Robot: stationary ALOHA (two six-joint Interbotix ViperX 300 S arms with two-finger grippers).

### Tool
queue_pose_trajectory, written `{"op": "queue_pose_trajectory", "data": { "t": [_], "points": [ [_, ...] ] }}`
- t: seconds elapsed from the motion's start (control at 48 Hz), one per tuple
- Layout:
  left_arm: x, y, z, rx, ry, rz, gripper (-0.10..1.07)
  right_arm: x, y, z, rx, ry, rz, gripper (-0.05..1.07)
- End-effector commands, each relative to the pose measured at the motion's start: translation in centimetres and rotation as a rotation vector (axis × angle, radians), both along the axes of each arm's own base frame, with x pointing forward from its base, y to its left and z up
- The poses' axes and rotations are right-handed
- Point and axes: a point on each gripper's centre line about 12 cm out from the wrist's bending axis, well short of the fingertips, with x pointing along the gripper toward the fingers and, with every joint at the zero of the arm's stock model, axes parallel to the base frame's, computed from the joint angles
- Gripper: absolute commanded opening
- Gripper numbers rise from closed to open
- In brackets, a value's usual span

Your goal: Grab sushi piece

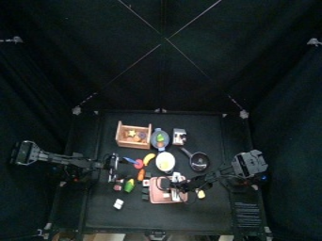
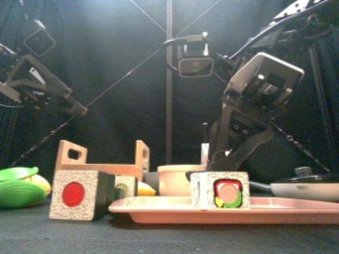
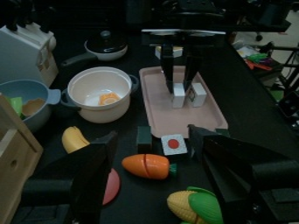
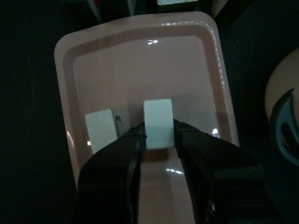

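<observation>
Sushi sits in two spots. Going left to right across the desk (image 2: pixel 27 241): the left gripper (image 3: pixel 158 162) hovers with its jaws spread wide, holding nothing, and between them on the dark surface lies a black-sided sushi block with a red centre (image 3: pixel 173 143). Just beside it are an orange-and-green carrot toy (image 3: pixel 149 165) and a yellow banana (image 3: pixel 75 138), with a white bowl (image 3: pixel 100 87) farther off. Further right lies the pink tray (image 3: pixel 156 103), carrying a second sushi piece (image 2: pixel 219 190) with a green-and-pink filling. The right gripper (image 4: pixel 160 144) hangs directly over this tray, its jaws drawn narrow beside a white upright block (image 4: pixel 156 121); whether they actually pinch it I cannot tell. Another white block (image 4: pixel 100 126) stands just in front of it.
</observation>
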Motion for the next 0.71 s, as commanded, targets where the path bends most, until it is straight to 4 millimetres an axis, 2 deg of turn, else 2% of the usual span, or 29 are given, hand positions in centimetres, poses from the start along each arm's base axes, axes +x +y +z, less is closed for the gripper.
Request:
{"op": "queue_pose_trajectory", "data": {
  "t": [0.0, 0.188, 0.688],
  "points": [
    [0.2, 0.0, 0.3, -0.001, -0.011, -0.001, 0.98, 0.6, 0.1, 2.2, 0.015, -0.057, -0.004, 0.6],
    [0.1, 0.0, 0.2, -0.001, -0.006, -0.001, 0.98, 0.3, -0.1, 4.1, 0.017, -0.091, -0.015, 0.6],
    [0.2, 0.0, 0.2, -0.001, -0.008, -0.001, 0.98, 0.1, -0.3, 4.9, 0.009, -0.1, -0.017, 0.59]
  ]
}}
